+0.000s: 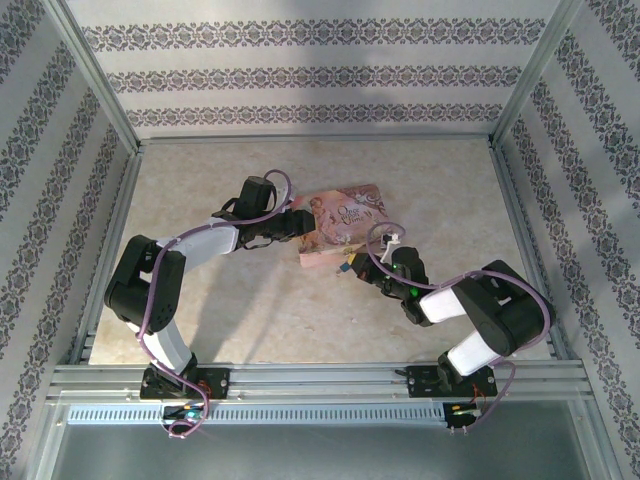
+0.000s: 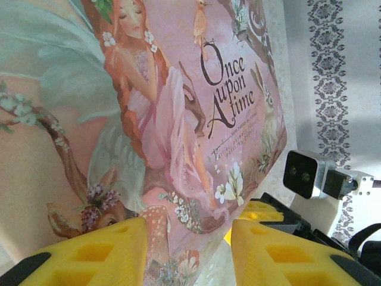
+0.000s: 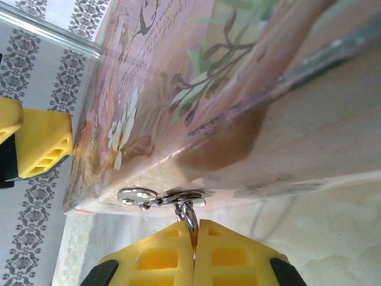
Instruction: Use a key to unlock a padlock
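Left gripper (image 2: 187,238) was apart, tin (image 2: 178,119) corner lying between its fingers (image 2: 89,256), contact unclear. Right gripper (image 3: 194,235) was clamped together on the padlock (image 3: 189,218): only the silvery shackle showed, right at its tips and hooked through the tin's clasp (image 3: 137,195), body hidden from view. My read was that the lock would be light, rigid, slick and free to swing on the clasp, so hold the body flat-on, not the shackle.

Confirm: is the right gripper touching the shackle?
Touching. Right wrist view: the shackle is pinched between the shut fingers of the right gripper, with no gap.
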